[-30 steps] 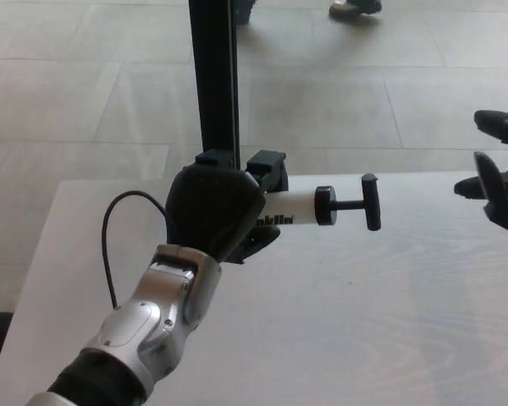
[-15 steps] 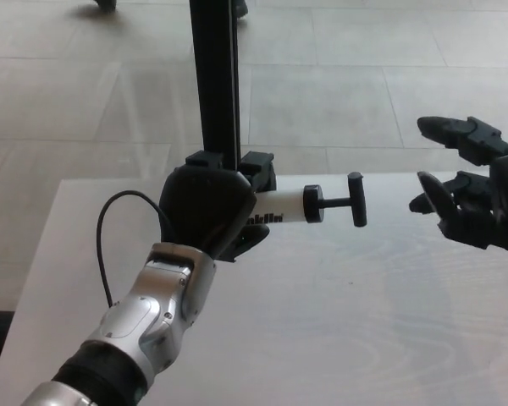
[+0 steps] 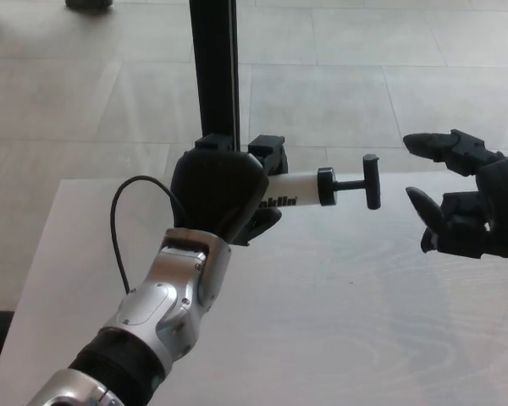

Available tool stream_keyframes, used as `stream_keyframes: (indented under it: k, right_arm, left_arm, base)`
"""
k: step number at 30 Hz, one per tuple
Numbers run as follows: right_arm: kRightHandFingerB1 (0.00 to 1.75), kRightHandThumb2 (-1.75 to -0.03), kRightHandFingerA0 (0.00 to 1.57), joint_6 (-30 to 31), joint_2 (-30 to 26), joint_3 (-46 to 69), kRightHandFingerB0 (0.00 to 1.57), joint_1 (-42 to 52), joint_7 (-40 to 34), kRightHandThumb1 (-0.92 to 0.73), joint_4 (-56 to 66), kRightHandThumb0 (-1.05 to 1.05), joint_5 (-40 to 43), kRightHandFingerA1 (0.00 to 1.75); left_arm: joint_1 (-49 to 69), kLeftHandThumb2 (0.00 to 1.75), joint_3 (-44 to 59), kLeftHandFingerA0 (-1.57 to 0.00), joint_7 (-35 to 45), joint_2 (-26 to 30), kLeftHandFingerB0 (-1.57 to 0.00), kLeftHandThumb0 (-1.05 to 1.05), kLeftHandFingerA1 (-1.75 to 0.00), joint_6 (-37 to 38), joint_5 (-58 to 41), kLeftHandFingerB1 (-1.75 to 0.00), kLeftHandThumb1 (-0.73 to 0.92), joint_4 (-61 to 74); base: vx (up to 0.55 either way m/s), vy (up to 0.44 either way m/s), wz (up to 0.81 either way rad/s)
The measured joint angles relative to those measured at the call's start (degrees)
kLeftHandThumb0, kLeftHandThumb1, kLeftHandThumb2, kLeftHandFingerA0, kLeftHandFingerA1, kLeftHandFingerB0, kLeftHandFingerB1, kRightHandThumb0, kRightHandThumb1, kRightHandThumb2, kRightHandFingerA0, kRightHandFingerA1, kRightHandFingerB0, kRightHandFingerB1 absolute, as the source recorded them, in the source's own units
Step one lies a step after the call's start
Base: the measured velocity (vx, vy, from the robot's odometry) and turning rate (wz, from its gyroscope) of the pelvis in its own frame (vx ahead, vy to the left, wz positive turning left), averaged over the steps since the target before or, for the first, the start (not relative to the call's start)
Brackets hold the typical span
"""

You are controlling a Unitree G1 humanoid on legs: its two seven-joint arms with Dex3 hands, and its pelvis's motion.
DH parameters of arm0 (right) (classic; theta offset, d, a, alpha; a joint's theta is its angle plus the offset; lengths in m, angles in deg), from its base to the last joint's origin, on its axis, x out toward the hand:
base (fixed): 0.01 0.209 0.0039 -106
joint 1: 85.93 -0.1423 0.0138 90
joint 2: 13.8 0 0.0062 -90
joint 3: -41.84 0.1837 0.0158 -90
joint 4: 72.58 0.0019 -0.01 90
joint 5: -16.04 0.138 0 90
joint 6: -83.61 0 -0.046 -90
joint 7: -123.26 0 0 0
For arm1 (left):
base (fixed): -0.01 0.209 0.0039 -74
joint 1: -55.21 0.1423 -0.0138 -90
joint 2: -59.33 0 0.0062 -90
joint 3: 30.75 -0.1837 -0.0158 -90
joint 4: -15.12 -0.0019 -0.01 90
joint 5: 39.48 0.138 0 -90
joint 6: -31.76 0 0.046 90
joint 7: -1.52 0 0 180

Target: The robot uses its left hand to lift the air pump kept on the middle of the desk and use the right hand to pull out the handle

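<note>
My left hand (image 3: 218, 196) is shut on the air pump (image 3: 292, 189), holding it lying sideways above the desk (image 3: 339, 321). The pump has a white barrel with black lettering, a black cap and a black T-handle (image 3: 371, 181) that points right on a short rod. A thin black cable (image 3: 123, 220) loops from my left hand to the forearm. My right hand (image 3: 461, 196) is open, fingers spread, just to the right of the T-handle with a small gap between them. The barrel's left part is hidden inside my left hand.
A black upright post (image 3: 214, 72) rises behind my left hand at the desk's far edge. Beyond the pale wood-grain desk lies a tiled floor (image 3: 85, 93). The desk's left edge (image 3: 25, 296) runs down the picture's left side.
My right hand has come in from the right edge toward the T-handle, fingers still spread. The left hand has shifted the pump slightly, first left and then back right and up.
</note>
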Motion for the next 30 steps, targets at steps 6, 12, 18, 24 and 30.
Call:
stream_keyframes:
  k: [6,12,18,24,30]
  right_arm:
    - [0.45,-0.66,1.05,0.13,3.15,0.95,0.46,-0.09,-1.62,-0.7,-0.28,-0.75,-1.38,1.42]
    - [0.62,-1.02,1.21,0.43,4.32,2.3,0.45,-0.63,-3.21,-0.59,-1.72,-0.56,-2.46,1.3]
    - [0.48,-0.59,1.05,0.78,4.87,3.11,0.52,-1.08,-4.01,-0.66,-1.81,-0.3,-3.37,1.45]
    - [0.52,-0.6,1.04,1.21,5.69,2.99,0.51,-2.14,-5.99,-0.6,-3.89,-0.29,-5.4,1.5]
    - [0.47,-0.59,1.04,1.76,5.45,2.2,0.48,-2.22,-6.55,-0.56,-4.8,-0.33,-7.32,1.45]
  left_arm:
    - [-0.16,0.83,-0.02,-0.78,1.27,-1.51,-0.6,-0.16,-1.75,-2.36,0.0,-1.54,0.61,1.94]
    - [-0.16,0.8,-0.25,-0.79,1.8,-2.31,-0.74,-0.14,-1.59,-3.55,0.01,-1.25,0.61,3.64]
    - [-0.26,0.73,-0.53,-0.87,1.87,-2.49,-0.62,-0.1,-1.75,-3.74,0.02,-1.49,0.64,3.65]
    - [-0.7,0.71,-0.58,-0.88,2.35,-3.03,-0.62,-0.1,-1.75,-4.33,0.0,-1.48,0.65,4.37]
    - [-0.91,0.66,-0.56,-0.81,3.29,-3.37,-0.61,-0.14,-1.71,-4.4,-0.1,-1.44,0.66,5.36]
  base:
    - [0.0,0.0,0.0]
    - [0.0,0.0,0.0]
    - [0.0,0.0,0.0]
    - [0.0,0.0,0.0]
    - [0.0,0.0,0.0]
